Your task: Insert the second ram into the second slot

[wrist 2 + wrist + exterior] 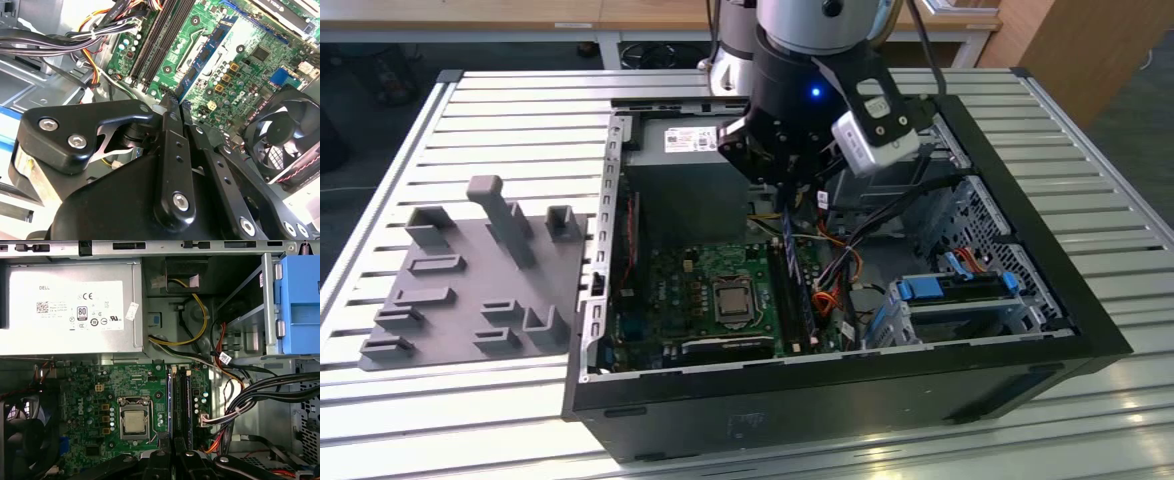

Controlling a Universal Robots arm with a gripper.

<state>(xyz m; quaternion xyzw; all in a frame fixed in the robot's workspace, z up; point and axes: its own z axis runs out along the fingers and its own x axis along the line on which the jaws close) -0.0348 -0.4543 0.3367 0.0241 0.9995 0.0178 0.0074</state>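
The open computer case [854,375] lies on the slatted table with its green motherboard [707,295] facing up. My gripper [787,195] hangs inside the case, above the far end of the dark memory slots [794,295]. In the second wrist view the gripper [172,107] is shut on the second ram [192,75], a thin blue stick seen edge-on that reaches out from the fingertips over the board. The first wrist view has the gripper [174,452] just short of the two long slots [180,400], beside the processor socket [134,421]. Whether a stick sits in either slot I cannot tell.
A silver power supply [70,310] fills the case's far end. Bundled black and coloured cables [250,400] run beside the slots. A black fan [285,135] and light-blue drive latches [961,290] sit inside the case. A grey fixture block [467,280] stands at the exterior view's left.
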